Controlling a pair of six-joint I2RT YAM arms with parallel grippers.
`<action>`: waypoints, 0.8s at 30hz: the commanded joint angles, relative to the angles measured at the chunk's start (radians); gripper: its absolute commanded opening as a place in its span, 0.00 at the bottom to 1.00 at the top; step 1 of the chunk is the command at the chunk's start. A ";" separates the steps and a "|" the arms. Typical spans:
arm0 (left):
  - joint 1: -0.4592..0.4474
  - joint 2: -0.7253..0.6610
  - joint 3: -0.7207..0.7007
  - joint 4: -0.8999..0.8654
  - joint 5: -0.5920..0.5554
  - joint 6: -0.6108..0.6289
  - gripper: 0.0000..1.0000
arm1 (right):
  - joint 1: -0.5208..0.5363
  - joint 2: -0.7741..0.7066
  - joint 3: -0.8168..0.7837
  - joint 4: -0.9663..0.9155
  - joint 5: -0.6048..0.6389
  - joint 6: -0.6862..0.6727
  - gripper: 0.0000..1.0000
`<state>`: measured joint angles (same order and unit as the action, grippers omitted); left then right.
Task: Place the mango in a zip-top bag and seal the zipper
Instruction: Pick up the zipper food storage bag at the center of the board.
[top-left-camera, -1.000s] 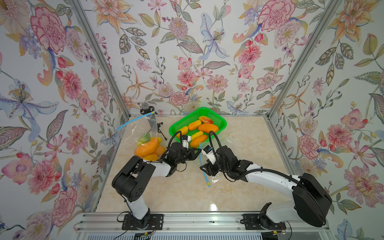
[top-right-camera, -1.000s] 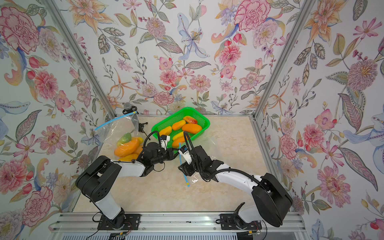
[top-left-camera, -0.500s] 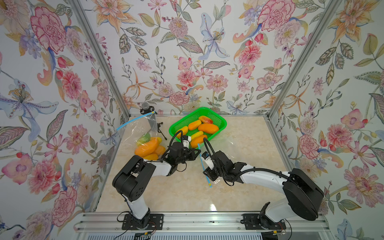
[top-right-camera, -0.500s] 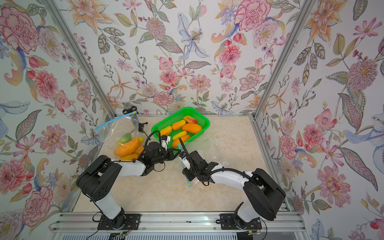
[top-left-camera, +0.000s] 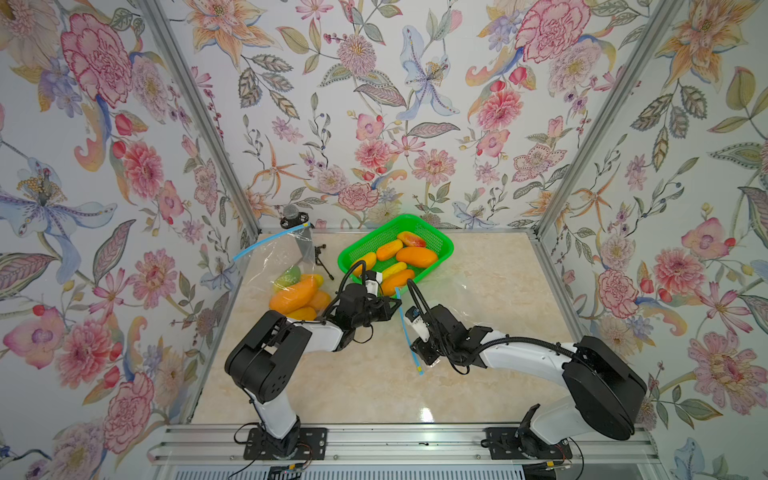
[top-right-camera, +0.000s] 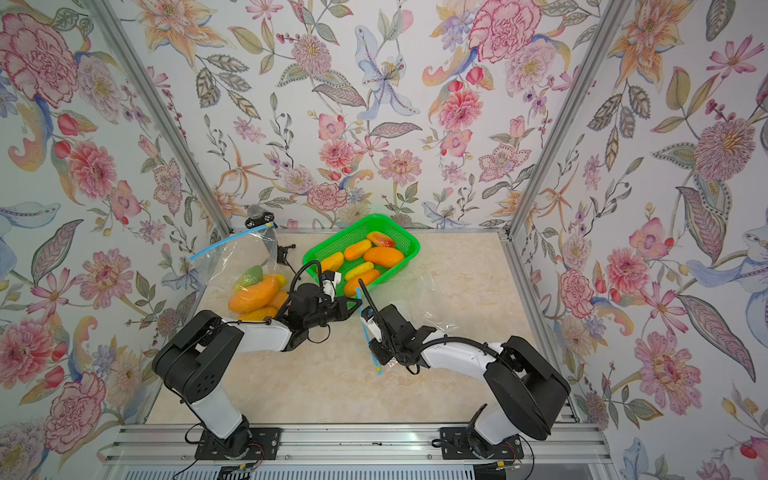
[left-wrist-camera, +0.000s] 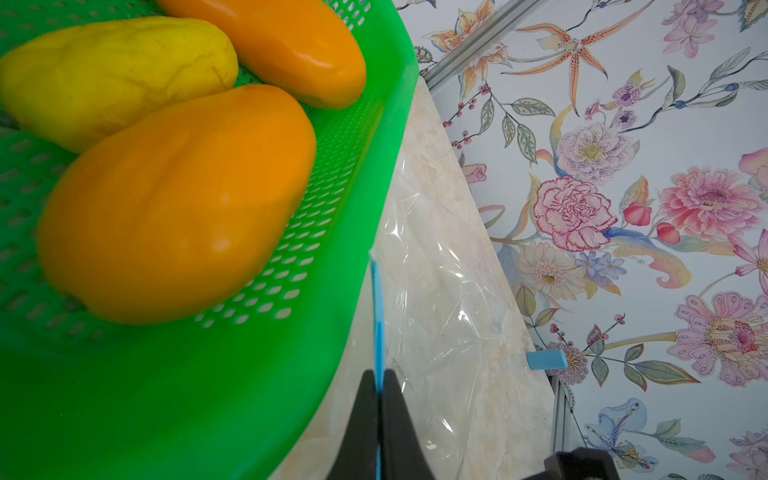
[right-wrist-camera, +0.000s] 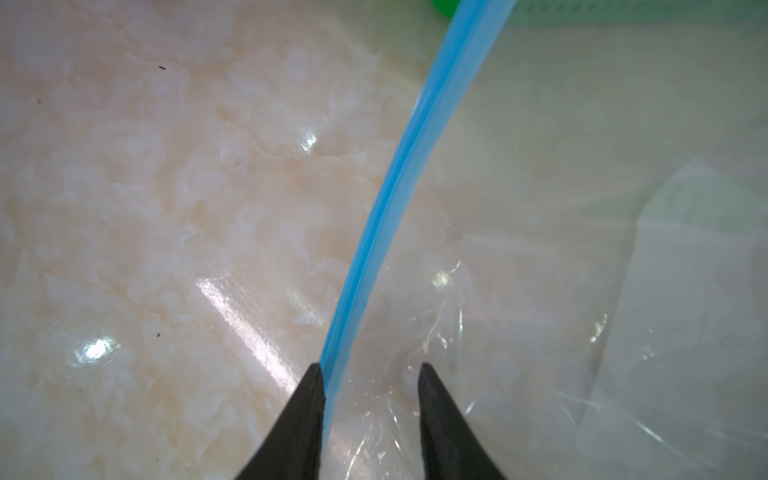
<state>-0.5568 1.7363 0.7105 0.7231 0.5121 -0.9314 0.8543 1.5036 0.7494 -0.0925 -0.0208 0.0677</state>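
A clear zip-top bag (top-left-camera: 457, 291) lies flat on the marble table, right of centre, with its blue zipper strip (top-left-camera: 409, 332) toward the arms. My left gripper (left-wrist-camera: 379, 374) is shut on the far end of the zipper strip (left-wrist-camera: 377, 316), beside the green basket (left-wrist-camera: 365, 208). My right gripper (right-wrist-camera: 371, 365) is open over the strip's near part; the zipper strip (right-wrist-camera: 399, 174) rests against one finger and bag film lies between the jaws. Several mangoes lie in the green basket (top-left-camera: 446, 245); the nearest orange mango (left-wrist-camera: 174, 203) lies by the rim. In both top views, the left gripper (top-right-camera: 358, 306) and right gripper (top-right-camera: 376, 349) sit along the strip.
A second clear bag (top-left-camera: 297, 291) holding several mangoes stands at the left wall, its blue zipper (top-left-camera: 270, 241) raised. A microphone on a small tripod (top-left-camera: 291, 214) stands in the back left corner. Floral walls close three sides.
The left gripper closed fully on the zipper strip. The right gripper narrowed its jaws and drew back along the strip toward the table's front.
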 joint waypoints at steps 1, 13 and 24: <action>-0.012 0.002 0.016 0.001 -0.023 0.014 0.00 | 0.005 0.010 -0.012 -0.010 0.006 0.001 0.43; -0.012 0.000 0.012 0.000 -0.029 0.010 0.00 | 0.017 0.045 -0.011 -0.011 0.048 0.012 0.46; -0.012 0.002 0.014 0.001 -0.020 0.014 0.00 | 0.023 0.020 -0.019 -0.018 0.111 0.008 0.41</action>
<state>-0.5568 1.7363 0.7105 0.7174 0.5087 -0.9314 0.8711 1.5494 0.7494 -0.0929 0.0647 0.0711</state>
